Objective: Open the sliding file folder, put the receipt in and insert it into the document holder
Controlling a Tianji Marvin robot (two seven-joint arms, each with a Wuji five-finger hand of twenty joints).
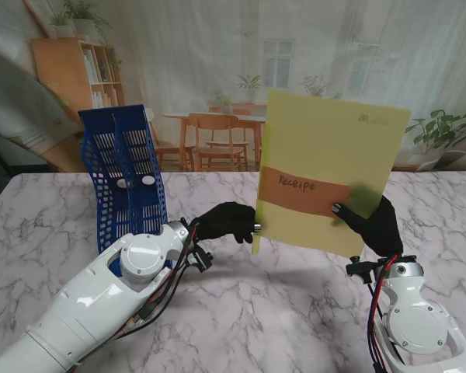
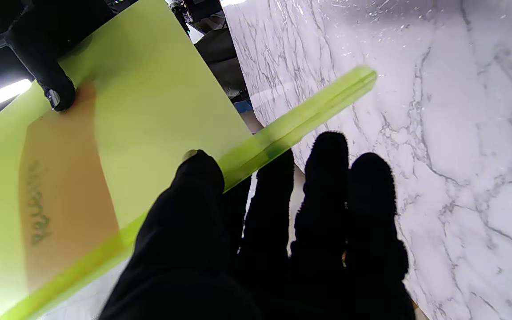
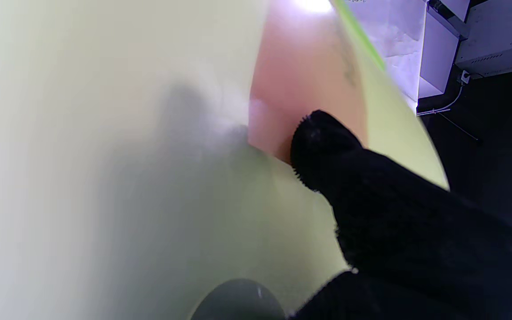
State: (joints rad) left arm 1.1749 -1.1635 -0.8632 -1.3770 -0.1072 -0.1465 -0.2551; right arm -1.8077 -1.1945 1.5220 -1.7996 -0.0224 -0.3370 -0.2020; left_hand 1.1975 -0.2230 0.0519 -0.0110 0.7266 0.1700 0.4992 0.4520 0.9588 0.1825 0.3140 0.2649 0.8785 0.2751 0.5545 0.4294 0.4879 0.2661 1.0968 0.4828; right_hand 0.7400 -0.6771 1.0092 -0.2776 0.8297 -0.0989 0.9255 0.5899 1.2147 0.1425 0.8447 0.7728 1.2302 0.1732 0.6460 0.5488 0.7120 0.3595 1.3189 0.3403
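Note:
A yellow-green translucent file folder (image 1: 326, 155) is held upright above the table, between both black-gloved hands. An orange receipt (image 1: 307, 190) with handwriting shows through its lower half. My left hand (image 1: 229, 221) pinches the folder's left edge. In the left wrist view its thumb presses on the green slide bar (image 2: 300, 120), with the other fingers (image 2: 327, 200) stretched out behind it. My right hand (image 1: 377, 225) grips the folder's lower right part, thumb (image 3: 322, 146) on the front by the receipt (image 3: 305, 75). The blue mesh document holder (image 1: 124, 171) stands at the far left.
White marble table (image 1: 279, 311) spreads under both arms. The document holder leans just beyond my left forearm (image 1: 132, 272). Behind the table hangs a printed backdrop of a room.

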